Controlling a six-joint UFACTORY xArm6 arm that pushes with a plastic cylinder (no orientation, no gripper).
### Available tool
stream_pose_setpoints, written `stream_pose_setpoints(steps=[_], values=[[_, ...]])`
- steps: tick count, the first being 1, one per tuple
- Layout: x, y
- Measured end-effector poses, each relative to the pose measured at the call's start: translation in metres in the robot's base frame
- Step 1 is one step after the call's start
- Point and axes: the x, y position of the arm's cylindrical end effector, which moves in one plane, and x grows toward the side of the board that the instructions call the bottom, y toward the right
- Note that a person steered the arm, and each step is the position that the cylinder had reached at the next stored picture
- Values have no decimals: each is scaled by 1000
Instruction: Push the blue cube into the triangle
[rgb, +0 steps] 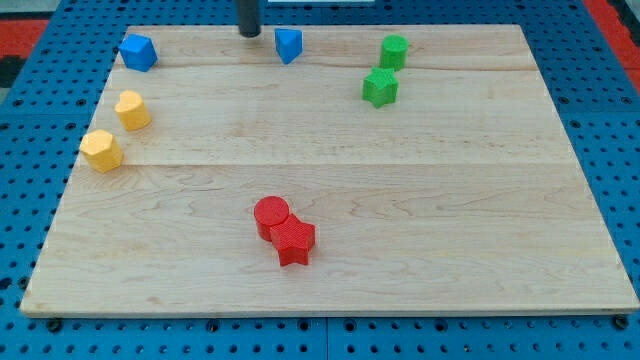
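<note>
Wooden board (420, 260) on a blue pegboard surface (40, 330), seen from above at a slant. My tip (249, 34), the lower end of a straight dark rod with no fingers to open or close and so grasping nothing, stands near the board's top edge, at about 12 o'clock from the board's centre.

Blue cube (138, 52): near the board's top-left corner, at about 9 o'clock from my tip and well apart from it. Blue triangle (288, 45): a wedge-like block just beside my tip at about 3 o'clock, not touching it. My tip thus lies between the two blue blocks, much closer to the triangle.

Yellow blocks: one (131, 109) at about 6 o'clock from the blue cube, a second (101, 150) near it at about 7 o'clock; their exact shapes are unclear. Green cylinder (394, 51) and green star-like block (380, 87): close together toward 1 o'clock from the board's centre. Red cylinder (270, 214) and red star-like block (292, 240): touching, at about 6 o'clock from the board's centre.
</note>
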Motion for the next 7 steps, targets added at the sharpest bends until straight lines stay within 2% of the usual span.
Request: stream_pose_setpoints(steps=[1,2,3,5,6,7], values=[[22,11],[22,69],[40,57],[89,-127],[84,-188],[64,-157]])
